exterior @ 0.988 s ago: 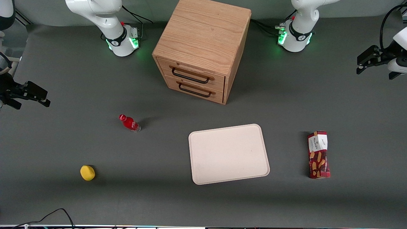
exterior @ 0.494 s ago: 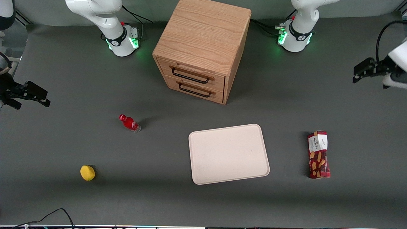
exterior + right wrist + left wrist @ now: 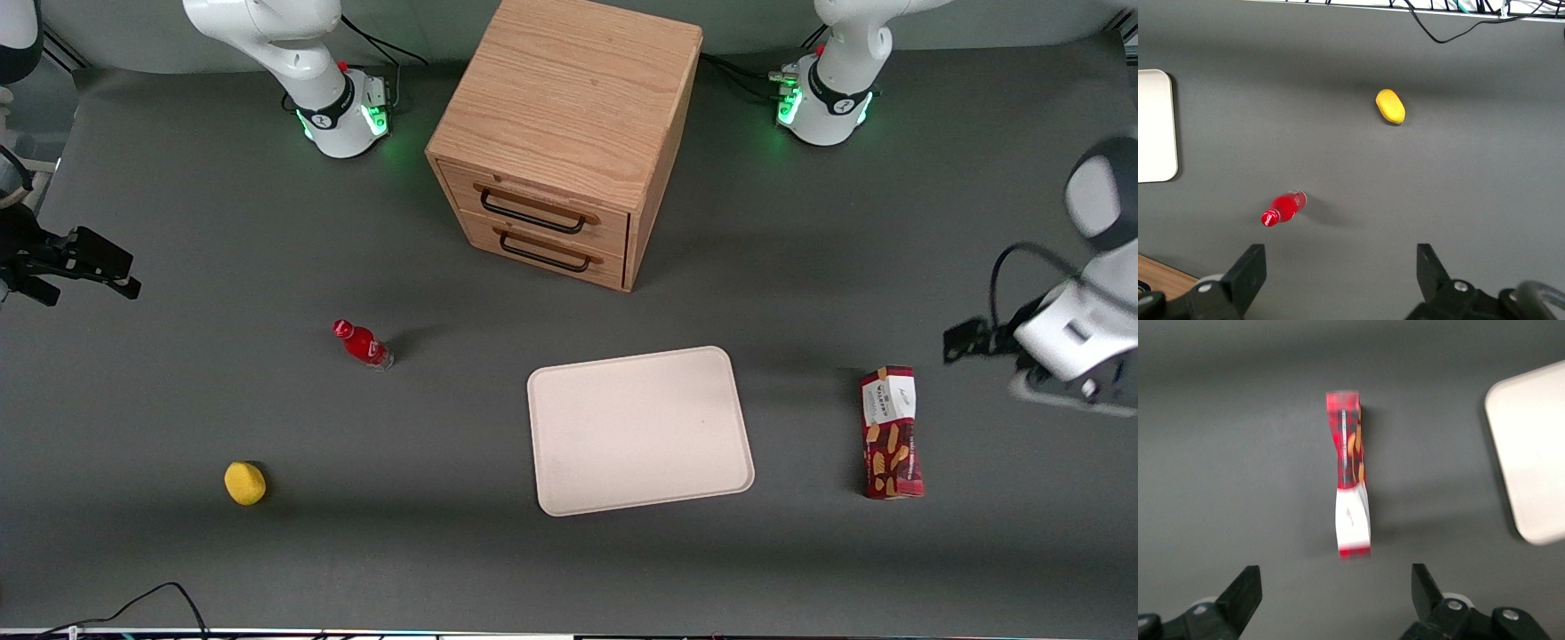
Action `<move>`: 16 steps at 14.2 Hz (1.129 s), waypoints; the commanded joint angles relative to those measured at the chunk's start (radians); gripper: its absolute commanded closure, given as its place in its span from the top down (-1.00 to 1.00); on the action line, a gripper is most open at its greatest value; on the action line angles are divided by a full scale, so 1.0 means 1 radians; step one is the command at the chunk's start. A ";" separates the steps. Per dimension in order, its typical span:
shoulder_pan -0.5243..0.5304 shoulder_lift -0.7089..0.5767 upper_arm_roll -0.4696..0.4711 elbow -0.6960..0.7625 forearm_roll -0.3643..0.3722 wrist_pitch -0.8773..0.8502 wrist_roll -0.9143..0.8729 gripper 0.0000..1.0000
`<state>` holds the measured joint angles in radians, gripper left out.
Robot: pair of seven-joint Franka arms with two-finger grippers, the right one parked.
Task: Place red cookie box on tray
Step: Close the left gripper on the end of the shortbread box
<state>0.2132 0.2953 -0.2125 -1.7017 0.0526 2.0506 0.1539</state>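
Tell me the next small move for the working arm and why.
Probably bring the open end effector over the red cookie box and lower it. The box lies flat on the table beside the tray, untouched, with the end effector hanging off toward the working arm's end.

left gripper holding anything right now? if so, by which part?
Nothing held. The gripper is open, hanging above the table clear of the red cookie box, which lies untouched beside the tray.
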 commanded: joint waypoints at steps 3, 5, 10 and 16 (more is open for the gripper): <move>-0.025 0.203 0.008 0.051 0.058 0.210 -0.099 1.00; -0.031 0.284 0.010 0.048 0.070 0.320 -0.108 1.00; -0.032 0.378 0.013 0.047 0.122 0.399 -0.108 0.37; -0.041 0.364 0.013 0.051 0.125 0.381 -0.148 -1.00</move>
<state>0.1954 0.6719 -0.2117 -1.6646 0.1577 2.4490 0.0466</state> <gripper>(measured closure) 0.634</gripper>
